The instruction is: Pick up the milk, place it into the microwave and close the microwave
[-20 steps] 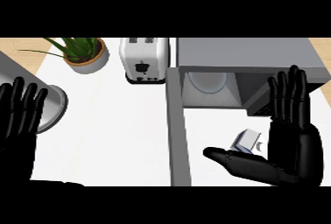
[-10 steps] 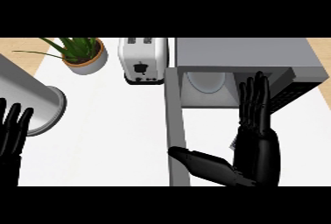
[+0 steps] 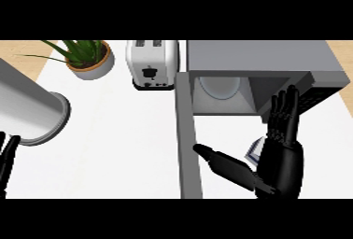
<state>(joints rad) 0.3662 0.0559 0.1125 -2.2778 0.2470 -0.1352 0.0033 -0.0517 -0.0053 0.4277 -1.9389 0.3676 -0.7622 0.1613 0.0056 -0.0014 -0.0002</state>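
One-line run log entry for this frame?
right hand: open beside milk | milk: on counter, ungrasped | microwave: door open | left hand: at edge

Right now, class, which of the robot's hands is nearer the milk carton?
Right. The right hand is up against the milk carton, partly hiding it; the left hand sits at the far left edge.

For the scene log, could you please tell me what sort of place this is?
Most likely a kitchen counter: a white two-slot toaster beside an open grey microwave with a white turntable plate, plus a potted green plant.

No readable text, label, brand, number or sign on anything in view.
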